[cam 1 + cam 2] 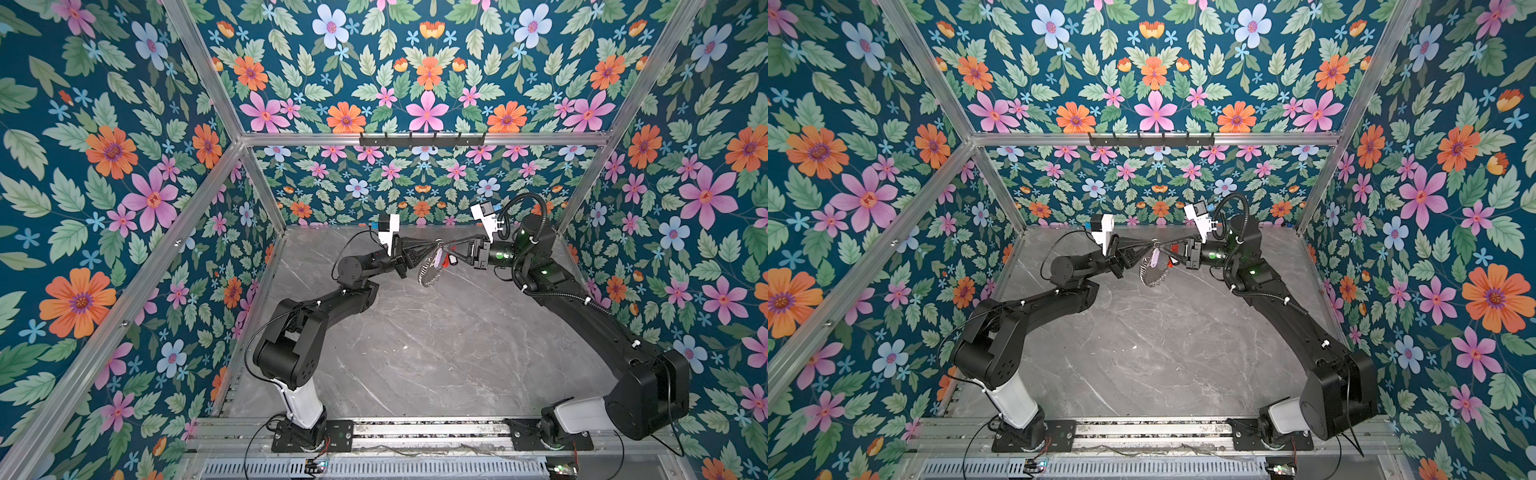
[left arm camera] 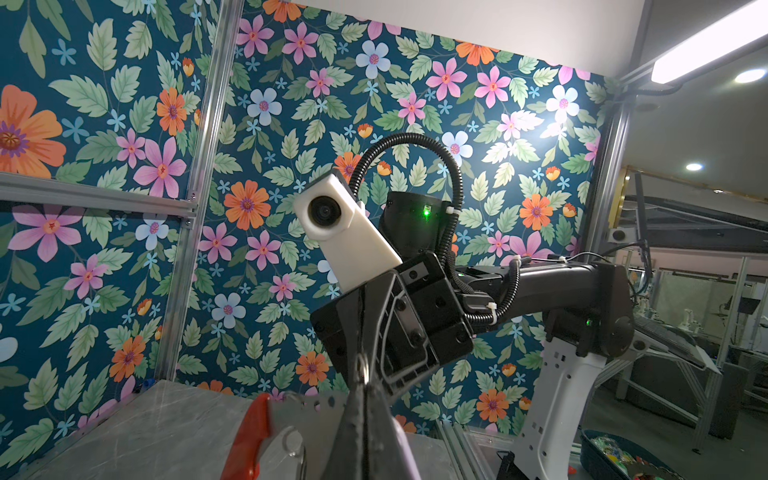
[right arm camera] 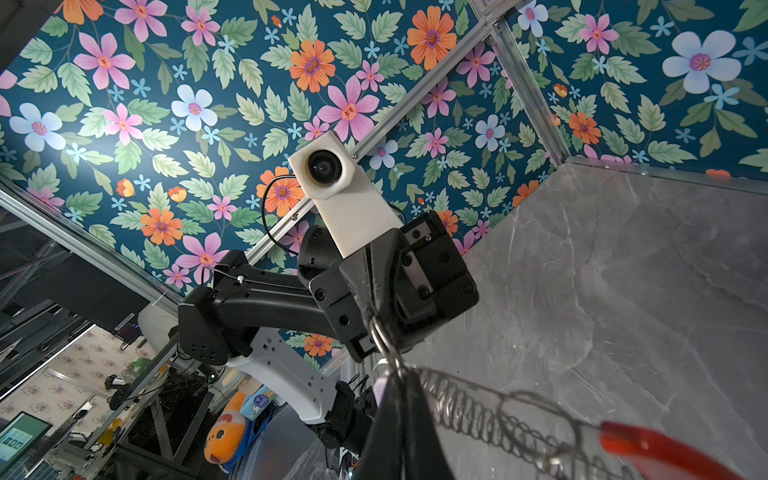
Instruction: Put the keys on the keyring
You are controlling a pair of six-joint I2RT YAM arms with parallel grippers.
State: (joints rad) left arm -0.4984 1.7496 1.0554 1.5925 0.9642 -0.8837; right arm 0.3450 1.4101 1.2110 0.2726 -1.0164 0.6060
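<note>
The keyring (image 1: 430, 272) hangs in the air between my two grippers at the back middle of the table, its row of small silver rings (image 1: 1152, 276) drooping below them. Its red section (image 3: 648, 449) shows in both wrist views (image 2: 249, 440). A lilac tag (image 1: 438, 259) hangs just under the fingertips, and a black-framed white tag (image 1: 454, 261) is beside it. My left gripper (image 2: 365, 384) is shut on a small silver ring (image 2: 363, 370) at the keyring's top. My right gripper (image 3: 397, 370) meets it tip to tip, shut at that same ring (image 3: 380, 332). The keys' metal blades cannot be made out.
The grey marble table (image 1: 415, 353) lies under the arms, boxed in by floral walls on three sides and aluminium posts (image 1: 266, 191). A black hook rail (image 1: 422, 139) is mounted on the back wall. Beyond the table's edge sits a dark bin of small items (image 2: 615, 457).
</note>
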